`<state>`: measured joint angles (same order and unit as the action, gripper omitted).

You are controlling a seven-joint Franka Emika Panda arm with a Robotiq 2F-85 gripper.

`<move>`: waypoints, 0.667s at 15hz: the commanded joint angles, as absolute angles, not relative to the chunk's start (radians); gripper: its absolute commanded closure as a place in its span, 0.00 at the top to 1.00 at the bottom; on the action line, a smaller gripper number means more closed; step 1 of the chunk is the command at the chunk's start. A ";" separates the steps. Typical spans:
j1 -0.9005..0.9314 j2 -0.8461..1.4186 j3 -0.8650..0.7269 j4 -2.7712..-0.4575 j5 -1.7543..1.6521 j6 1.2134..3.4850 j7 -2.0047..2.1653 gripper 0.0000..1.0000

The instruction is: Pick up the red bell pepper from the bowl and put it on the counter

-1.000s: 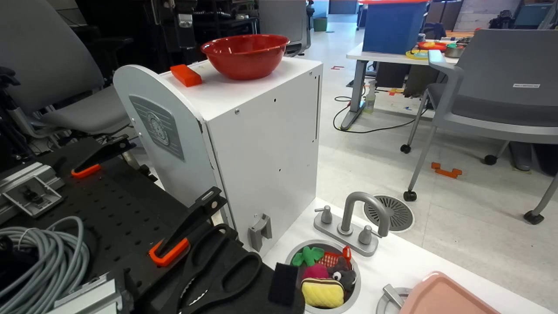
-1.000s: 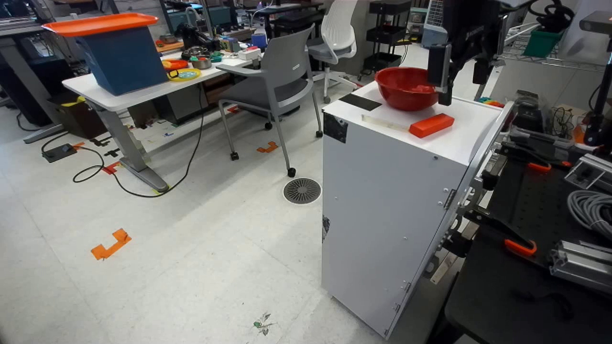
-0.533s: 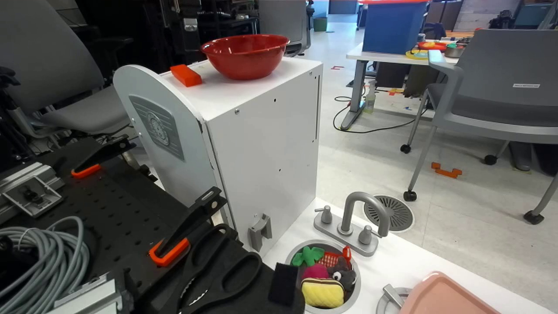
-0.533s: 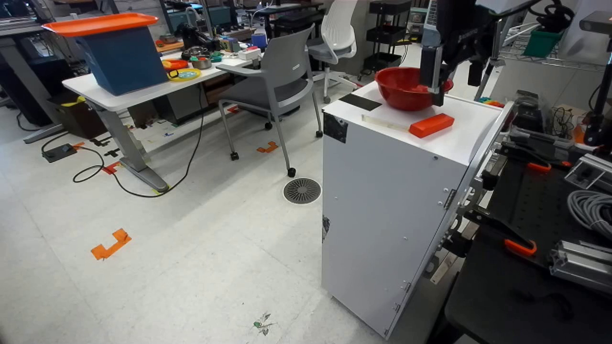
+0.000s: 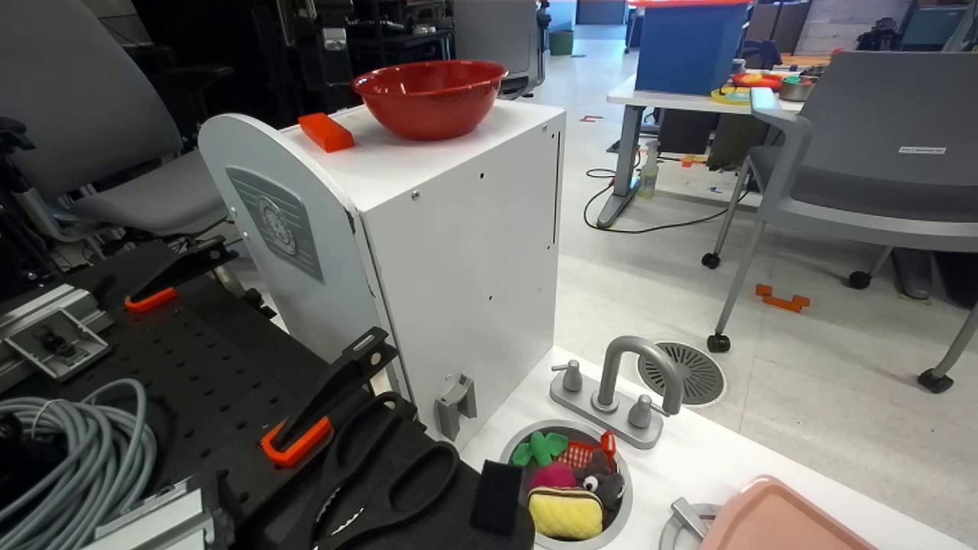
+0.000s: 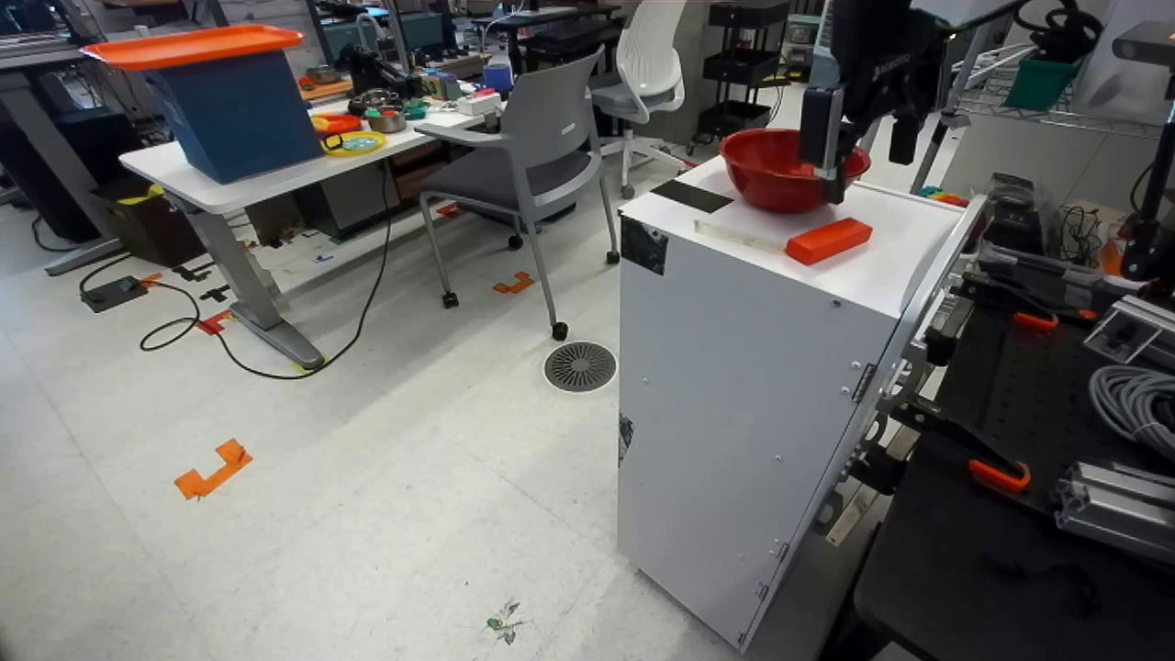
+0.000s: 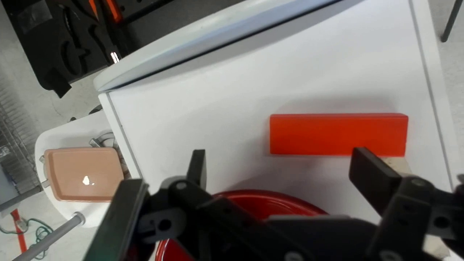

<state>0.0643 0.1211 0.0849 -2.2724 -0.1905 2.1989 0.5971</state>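
Find the gripper (image 7: 281,170) across the lower part of the wrist view, spread wide with nothing between its fingertips. In an exterior view, see it at upper right, partly in front of the bowl (image 6: 773,179); cannot tell if touching. Note the bowl standing on the counter (image 5: 435,164), near a red-orange block (image 7: 337,135). Cannot place the red bell pepper, with the bowl's inside mostly hidden.
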 commanded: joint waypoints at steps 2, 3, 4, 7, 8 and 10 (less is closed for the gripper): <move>0.099 0.100 0.085 -2.278 -0.180 2.255 0.542 1.00; 0.105 0.097 0.087 -2.281 -0.179 2.265 0.533 1.00; 0.112 0.096 0.089 -2.283 -0.180 2.275 0.526 1.00; 0.123 0.093 0.090 -2.288 -0.168 2.291 0.510 1.00; 0.124 0.088 0.088 -2.292 -0.170 2.294 0.510 1.00; 0.121 0.075 0.081 -2.297 -0.178 2.292 0.518 1.00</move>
<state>0.1201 0.1128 0.0927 -2.2735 -0.1868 2.2752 0.5360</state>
